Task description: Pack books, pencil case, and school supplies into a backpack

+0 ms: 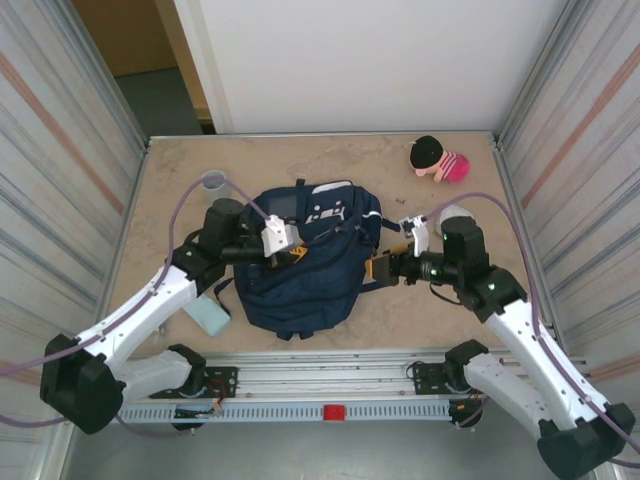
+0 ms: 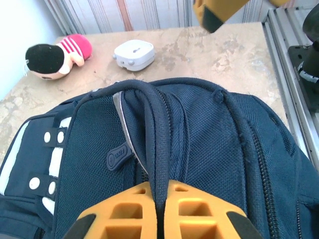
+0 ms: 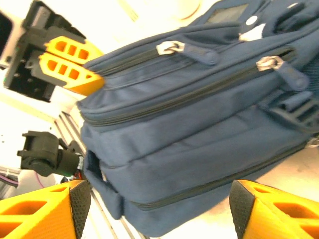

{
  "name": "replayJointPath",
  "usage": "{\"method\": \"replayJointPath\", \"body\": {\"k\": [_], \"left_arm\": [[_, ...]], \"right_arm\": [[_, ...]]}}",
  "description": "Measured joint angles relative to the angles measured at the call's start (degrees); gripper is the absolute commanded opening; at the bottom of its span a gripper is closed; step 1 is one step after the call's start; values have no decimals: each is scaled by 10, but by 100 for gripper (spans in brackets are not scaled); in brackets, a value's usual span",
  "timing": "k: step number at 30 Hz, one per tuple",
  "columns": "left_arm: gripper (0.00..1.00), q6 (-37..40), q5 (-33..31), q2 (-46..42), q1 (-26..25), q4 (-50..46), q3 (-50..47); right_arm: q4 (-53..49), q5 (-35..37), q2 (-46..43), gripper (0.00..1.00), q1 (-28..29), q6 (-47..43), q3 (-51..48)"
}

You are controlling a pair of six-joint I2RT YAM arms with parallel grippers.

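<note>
My left gripper is clamped shut on the fabric edge of the backpack's opening. My right gripper gapes wide apart, the bag's side just ahead of it. The pencil case lies to the left of my left gripper, beside the bag.

A table with a beige, marbled top fills the enclosure. Ribbed, silvery side walls with a faint reddish stripe rise along its left edge and right edge. A plain white panel closes the far edge. Past the far left corner, an orange-brown wall and dark grey floor show. A metal rail runs along the near edge. The light is bright and even.
</note>
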Motion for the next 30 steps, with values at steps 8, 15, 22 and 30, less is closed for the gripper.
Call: {"method": "replayJointPath", "body": {"k": [8,15,22,30], "left_arm": [[0,21,59,-38,32,0,-21],[0,33,81,-39,39,2,-30],[0,35,93,-39,45,2,-32],[0,35,104,-39,50,1,-32]], "right_arm": [[11,-92,119,78,-108,-78,29],[109,-149,245,80,-129,-79,30],[194,-199,296,82,-127,-85,30],[243,-252,357,83,-91,-105,43]]}}
